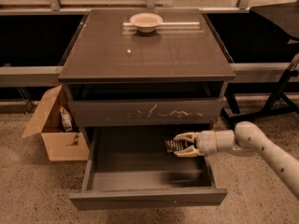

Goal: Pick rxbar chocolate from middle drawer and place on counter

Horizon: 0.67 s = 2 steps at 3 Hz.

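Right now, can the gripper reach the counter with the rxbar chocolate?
Probably yes: the gripper holds the rxbar chocolate above the open middle drawer, and the bowl sits at the far edge of the counter.

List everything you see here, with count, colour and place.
counter: one, dark grey-brown, top of cabinet
bowl: one, pale, back of counter
scratched drawer front: one, grey, under the counter
middle drawer: one, grey, pulled open below
rxbar chocolate: one, black, in the gripper
cardboard box: one, brown, floor at left
gripper: one, pale, shut on the rxbar chocolate over the middle drawer's right side
arm: one, pale, reaching from the right
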Each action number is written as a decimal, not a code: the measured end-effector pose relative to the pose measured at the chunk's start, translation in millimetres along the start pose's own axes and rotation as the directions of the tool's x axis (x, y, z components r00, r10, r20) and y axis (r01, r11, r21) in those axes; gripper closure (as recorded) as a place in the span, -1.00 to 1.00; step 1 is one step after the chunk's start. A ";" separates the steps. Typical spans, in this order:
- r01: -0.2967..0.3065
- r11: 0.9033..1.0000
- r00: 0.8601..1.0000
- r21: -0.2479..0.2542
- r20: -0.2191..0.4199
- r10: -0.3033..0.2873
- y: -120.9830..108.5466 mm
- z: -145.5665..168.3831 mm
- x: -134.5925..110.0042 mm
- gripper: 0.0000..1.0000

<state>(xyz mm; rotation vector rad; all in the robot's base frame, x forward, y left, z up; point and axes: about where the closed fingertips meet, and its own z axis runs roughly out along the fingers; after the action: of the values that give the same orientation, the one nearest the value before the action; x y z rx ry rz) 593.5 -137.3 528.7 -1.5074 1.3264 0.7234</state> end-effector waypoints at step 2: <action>0.154 0.987 0.986 -0.044 0.068 -0.151 15.3 -36.6 -74.0 1.00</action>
<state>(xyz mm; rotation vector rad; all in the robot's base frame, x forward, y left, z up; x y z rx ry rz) 555.9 -141.4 603.7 -1.5921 1.1383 0.7047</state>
